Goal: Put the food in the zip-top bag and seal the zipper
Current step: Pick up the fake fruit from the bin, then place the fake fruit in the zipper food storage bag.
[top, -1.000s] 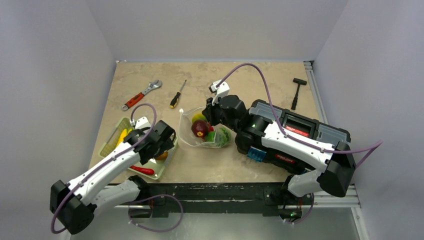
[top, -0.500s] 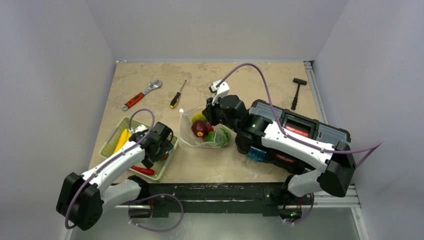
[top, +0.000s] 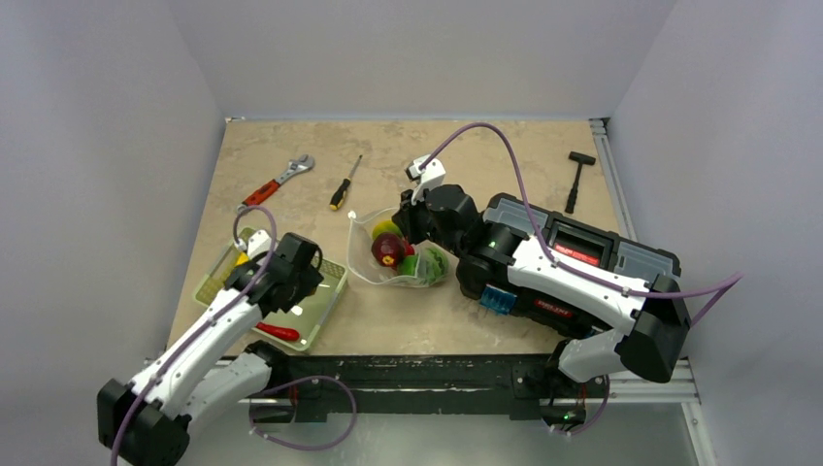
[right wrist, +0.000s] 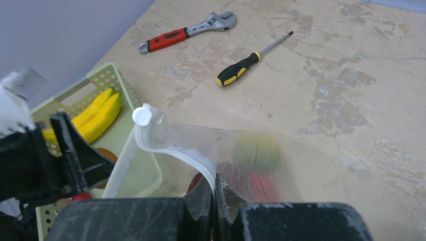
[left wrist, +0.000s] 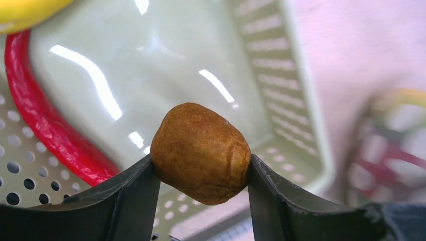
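Left wrist view: the left fingers [left wrist: 128, 201] are clamped on a brown, egg-shaped toy food piece [left wrist: 201, 150], matte and faintly dimpled, over the pale green basket [left wrist: 296, 100], where the glossy red chilli [left wrist: 45, 130] lies. On the tabletop [top: 466, 165], the clear zip-top bag [top: 361, 262] holds maroon, green and red pieces [top: 388, 249]. The right fingers [right wrist: 198, 196] pinch its zipper [right wrist: 173, 150].

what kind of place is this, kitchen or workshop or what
Most likely a robot lab test cell: blank walls box in the table, two arms are bolted at its near edge, and props are mixed: wrench, screwdriver, basket.
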